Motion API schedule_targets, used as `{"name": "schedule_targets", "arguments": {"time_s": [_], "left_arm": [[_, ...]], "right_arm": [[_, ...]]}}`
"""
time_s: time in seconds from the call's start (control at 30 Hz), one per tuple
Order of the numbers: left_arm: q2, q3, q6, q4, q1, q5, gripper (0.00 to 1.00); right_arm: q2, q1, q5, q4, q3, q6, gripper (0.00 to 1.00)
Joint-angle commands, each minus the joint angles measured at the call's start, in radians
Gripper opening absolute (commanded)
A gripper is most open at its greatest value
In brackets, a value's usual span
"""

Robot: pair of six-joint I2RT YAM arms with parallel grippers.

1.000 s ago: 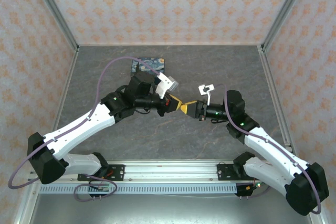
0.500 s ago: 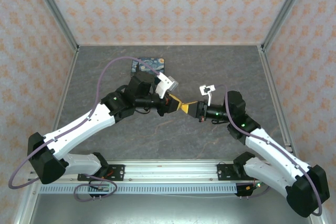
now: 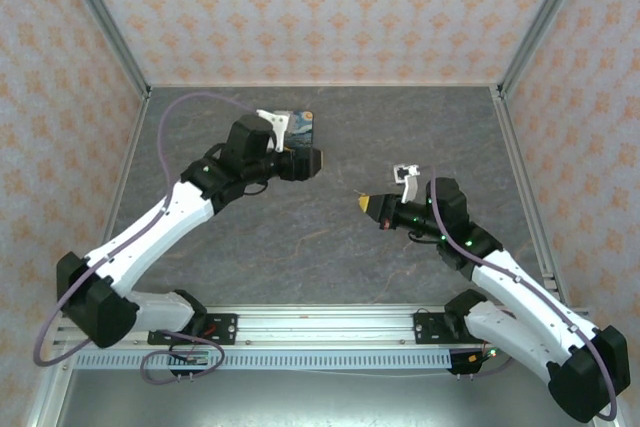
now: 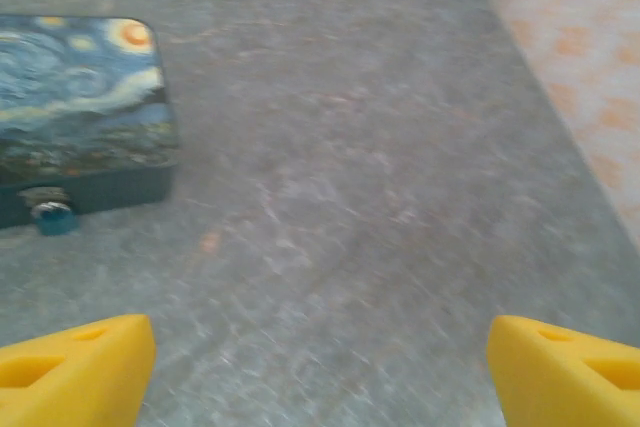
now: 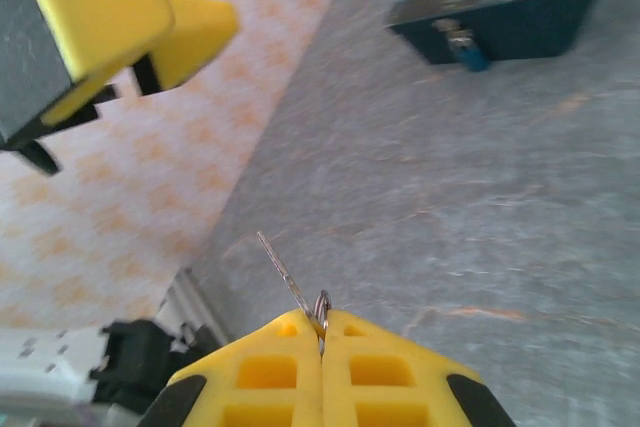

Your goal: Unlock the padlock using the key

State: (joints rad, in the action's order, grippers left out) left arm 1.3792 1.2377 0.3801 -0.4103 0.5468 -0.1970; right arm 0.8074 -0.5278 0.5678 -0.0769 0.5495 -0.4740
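Yellow tips of the right jaws are pressed flat together on the ring end of the key (image 5: 287, 269), a thin metal sliver poking up and to the left from them in the lower middle of the right wrist view. The left jaws stand wide apart with nothing between them, one tip in each bottom corner of the left wrist view. The padlock (image 4: 55, 215) sits at the left edge of that frame, a small teal body against the front wall of the starry tin (image 4: 80, 117). From the right wrist the padlock (image 5: 467, 49) is in the upper right, well apart from the key tip. My worry is the grip: I judge the key is pinched only by its ring end, so any sideways push at the lock could swivel it between the pads or pop it out onto the tabletop (image 4: 380, 177). The lock looks free to swing and nothing holds the tin, so a slightly off approach could nudge both away rather than seat the key. I cannot make out the keyhole, which face it is on, or how the loop threads the hasp; both wrist views are soft with blur. Overhead, the left wrist sits over part of the tin (image 3: 305, 125), and the key is a faint line
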Motion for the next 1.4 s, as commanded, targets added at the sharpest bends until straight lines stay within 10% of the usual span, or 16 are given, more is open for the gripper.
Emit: {"name": "schedule_targets", "arguments": {"time_s": [0.0, 0.63, 1.37], "left_arm": [[0.123, 0.084, 0.017, -0.072, -0.014, 0.173, 0.87], [0.742, 0.563, -0.089, -0.092, -0.050, 0.191, 0.88], [0.678, 0.353, -0.119, -0.064, -0.013, 0.011, 0.82]], "right_arm": [[-0.006, -0.009, -0.176, -0.131, 0.026, -0.040, 0.00], [-0.010, -0.013, -0.215, -0.214, 0.013, -0.082, 0.00], [-0.126, 0.060, -0.256, -0.380, 0.078, -0.032, 0.00]]}}
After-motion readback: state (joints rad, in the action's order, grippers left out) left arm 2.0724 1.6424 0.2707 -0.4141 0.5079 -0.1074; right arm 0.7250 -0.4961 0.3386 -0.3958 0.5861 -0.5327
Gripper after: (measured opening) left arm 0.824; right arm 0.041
